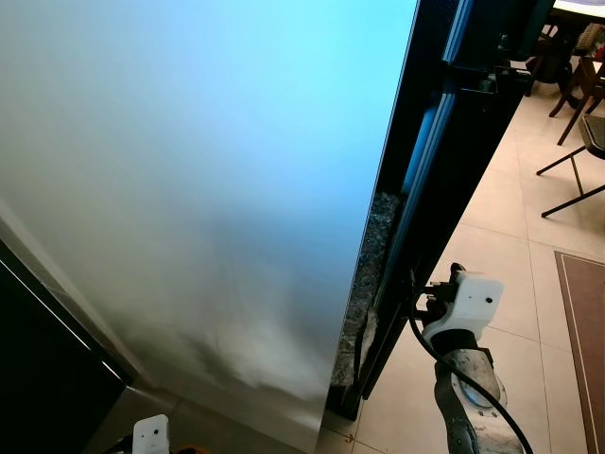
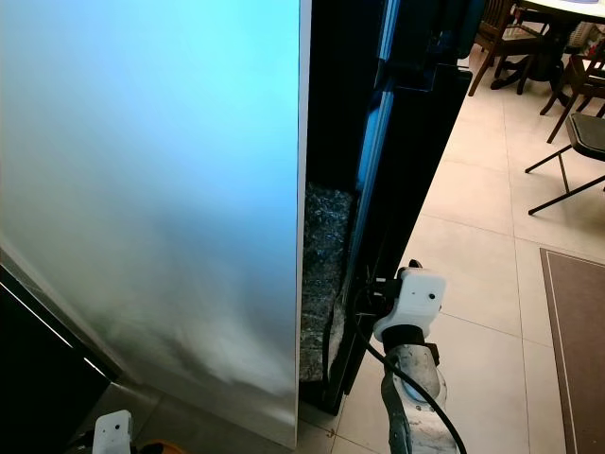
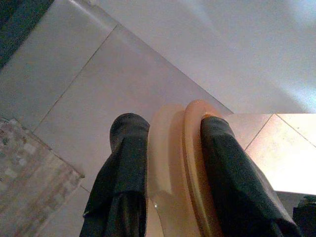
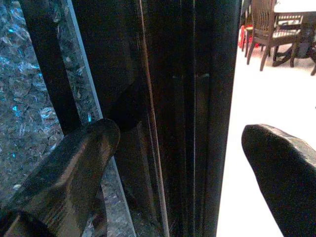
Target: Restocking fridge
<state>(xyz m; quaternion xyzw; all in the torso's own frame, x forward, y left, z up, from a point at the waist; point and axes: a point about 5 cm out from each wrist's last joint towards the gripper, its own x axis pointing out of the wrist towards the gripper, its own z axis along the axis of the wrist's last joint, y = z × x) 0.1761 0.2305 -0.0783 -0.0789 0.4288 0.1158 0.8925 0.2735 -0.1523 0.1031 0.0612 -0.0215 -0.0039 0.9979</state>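
The right claw (image 4: 180, 163) gaped wide around the fridge door (image 4: 197, 98) edge; the left claw (image 3: 170, 163) gripped an orange object (image 3: 173, 173) below the door.

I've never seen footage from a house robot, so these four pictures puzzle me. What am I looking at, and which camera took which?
The two wide pictures come from a pair of cameras on a humanoid robot's head, looking forward and down. The big pale, blue-lit slab is a fridge side; beside it stands a tall black door, seen edge on, over a tiled floor. Dining chairs stand in the background.

The silver arm with a white block is the robot's right arm; its right gripper, two black fingers, is open around the black door's edge, as its wrist camera shows.

The other close-up is from the left wrist. The left gripper is shut on an orange, rounded object, held low over the floor. I cannot tell what that object is.
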